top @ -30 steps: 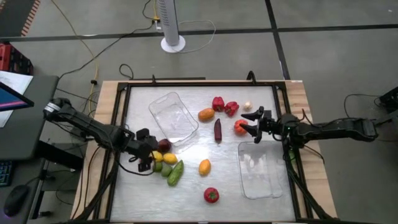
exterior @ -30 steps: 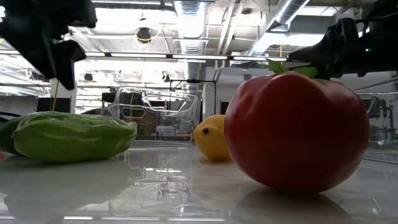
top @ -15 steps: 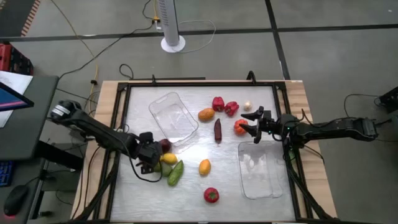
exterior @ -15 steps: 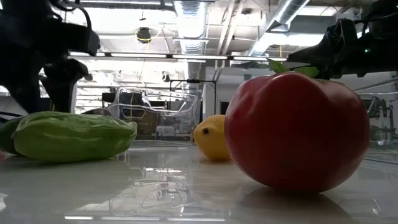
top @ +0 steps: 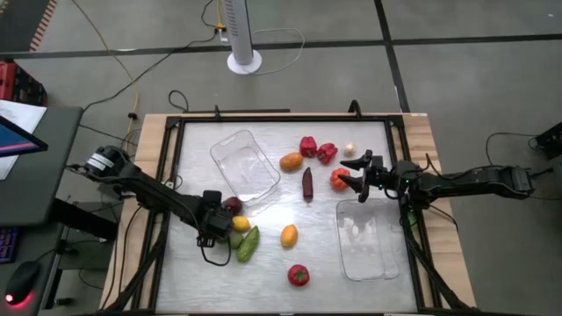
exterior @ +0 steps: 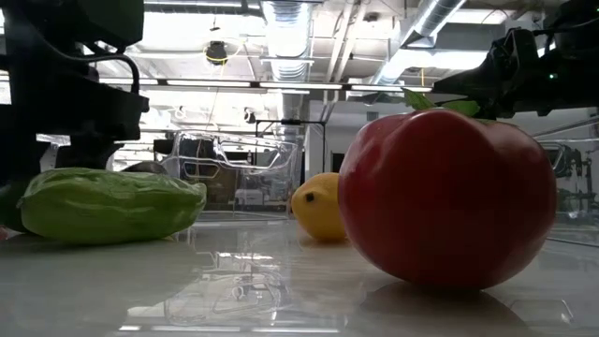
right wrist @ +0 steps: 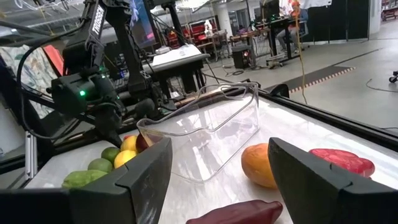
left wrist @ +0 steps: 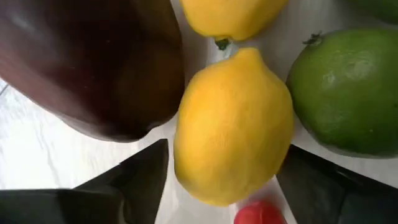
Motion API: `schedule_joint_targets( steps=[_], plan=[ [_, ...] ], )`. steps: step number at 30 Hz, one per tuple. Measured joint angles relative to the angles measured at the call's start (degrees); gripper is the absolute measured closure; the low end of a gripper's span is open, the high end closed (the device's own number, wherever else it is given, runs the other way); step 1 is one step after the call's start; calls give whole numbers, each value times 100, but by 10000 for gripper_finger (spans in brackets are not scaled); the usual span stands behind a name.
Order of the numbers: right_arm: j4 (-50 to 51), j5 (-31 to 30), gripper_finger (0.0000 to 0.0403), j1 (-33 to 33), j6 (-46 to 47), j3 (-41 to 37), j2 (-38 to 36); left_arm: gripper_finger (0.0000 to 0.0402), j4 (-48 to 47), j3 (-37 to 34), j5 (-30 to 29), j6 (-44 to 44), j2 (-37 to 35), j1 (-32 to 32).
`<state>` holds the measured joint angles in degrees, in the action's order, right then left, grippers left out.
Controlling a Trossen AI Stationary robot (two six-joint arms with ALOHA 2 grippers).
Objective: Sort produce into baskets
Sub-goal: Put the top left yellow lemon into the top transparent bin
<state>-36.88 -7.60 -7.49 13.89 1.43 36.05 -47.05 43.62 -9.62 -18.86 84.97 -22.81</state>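
My left gripper (top: 219, 225) is open at a cluster of produce near the table's left side. Its two fingers stand on either side of a yellow lemon (left wrist: 233, 124). A dark purple piece (left wrist: 93, 62), a lime (left wrist: 348, 93) and a second yellow piece (left wrist: 230, 15) lie right beside the lemon. A green cucumber (top: 248, 243) lies just nearer. One clear tray (top: 245, 167) lies far of the cluster, the other (top: 367, 237) at the right. My right gripper (top: 356, 177) is open beside an orange-red tomato (top: 339, 179). My left gripper has its fingers (left wrist: 143, 180) close on either side of the lemon, which lies on the table. I cannot tell whether they touch it.
Two red peppers (top: 316, 148), an orange piece (top: 291, 161), a dark purple eggplant (top: 307, 183) and a white piece (top: 349, 150) lie toward the far side. A yellow-orange piece (top: 289, 234) and a red tomato (top: 299, 275) lie near the front.
My left gripper has gone down, into the cluster, and now stands around the lemon.
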Motion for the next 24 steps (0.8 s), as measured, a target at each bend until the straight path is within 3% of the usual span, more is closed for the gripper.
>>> schedule_joint_targets(
  steps=[7, 12, 18, 24],
  plan=[
    [0, 0, 112, 0, 7, 0, 0, 211, -124, 55, 424, -31, 0, 4],
    [2, 0, 112, -2, 22, 0, 0, 226, -1205, 554, 453, -183, -55, 2],
    [24, 0, 112, -2, 22, 0, 0, 220, -2064, 1277, -247, -350, -434, 5],
    [48, 0, 112, -2, 22, -1, 0, 219, -2019, 1480, -1665, -409, -930, 216]
  ],
)
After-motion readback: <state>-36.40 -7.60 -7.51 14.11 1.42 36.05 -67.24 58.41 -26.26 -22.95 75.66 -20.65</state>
